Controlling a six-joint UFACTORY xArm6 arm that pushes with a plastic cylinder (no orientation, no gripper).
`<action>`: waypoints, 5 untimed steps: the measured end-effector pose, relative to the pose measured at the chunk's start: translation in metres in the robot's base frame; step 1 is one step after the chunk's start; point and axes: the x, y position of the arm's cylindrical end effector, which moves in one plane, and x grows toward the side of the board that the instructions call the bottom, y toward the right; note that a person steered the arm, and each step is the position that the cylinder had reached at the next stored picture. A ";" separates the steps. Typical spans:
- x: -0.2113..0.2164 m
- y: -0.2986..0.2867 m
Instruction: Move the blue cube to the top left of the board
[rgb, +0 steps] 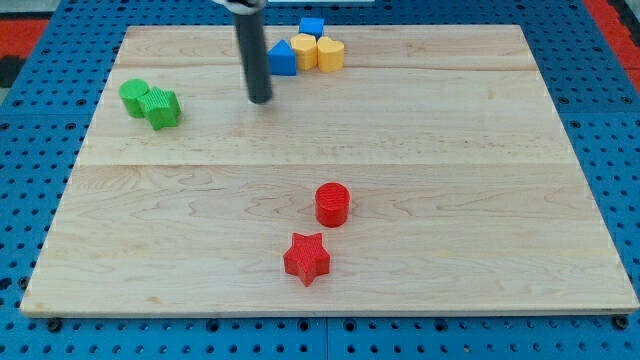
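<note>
A pale wooden surface (420, 150) is seen lying on a blue pegboard (40, 60). The rod's upper part is cut off at the view's top, so the arm's pose cannot be judged; no end effector is fitted, only the rod.

My tip (260, 100) is set down just left of the blue triangular block (281, 58).

The blue cube (312, 27) is found at the top edge, behind two touching yellow blocks (318, 52), a hexagon and a heart.

Two touching green blocks (150, 102) are placed at the view's left.

A red cylinder (332, 203) and a red star (306, 259) are placed low centre.
</note>
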 end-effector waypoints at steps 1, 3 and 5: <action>-0.009 0.130; -0.112 0.234; -0.129 0.228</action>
